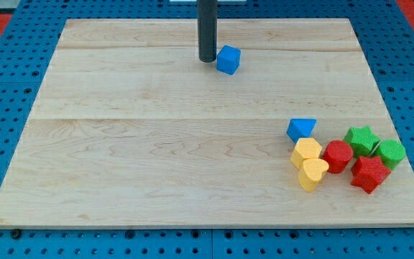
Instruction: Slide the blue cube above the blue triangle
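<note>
The blue cube (228, 60) sits near the view's top, a little right of centre. My tip (207, 59) is just to its left, very close or touching. The blue triangle (301, 129) lies at the lower right, well below and to the right of the cube, at the top left of a cluster of blocks.
Below the triangle are a yellow hexagon-like block (307, 151) and a yellow heart (312, 173). To their right are a red cylinder (338, 155), a red star-like block (369, 173), a green star (361, 139) and a green block (391, 152). The wooden board (157, 144) lies on a blue pegboard.
</note>
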### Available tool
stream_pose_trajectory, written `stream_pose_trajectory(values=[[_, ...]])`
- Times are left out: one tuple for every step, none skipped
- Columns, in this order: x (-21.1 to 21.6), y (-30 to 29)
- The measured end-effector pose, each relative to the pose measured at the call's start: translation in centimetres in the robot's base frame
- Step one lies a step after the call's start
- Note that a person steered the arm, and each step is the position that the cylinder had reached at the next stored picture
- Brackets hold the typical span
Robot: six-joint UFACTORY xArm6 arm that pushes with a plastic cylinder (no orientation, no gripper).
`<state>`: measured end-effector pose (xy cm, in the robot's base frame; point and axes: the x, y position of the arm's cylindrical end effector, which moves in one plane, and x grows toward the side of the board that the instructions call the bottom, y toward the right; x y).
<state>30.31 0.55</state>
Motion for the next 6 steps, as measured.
stream_pose_trajectory(values=[[0.9,3.4],[2.0,6.6],[2.6,9.1],[1.6,8.5],[-0.1,7.1],[-2.1,9.0]])
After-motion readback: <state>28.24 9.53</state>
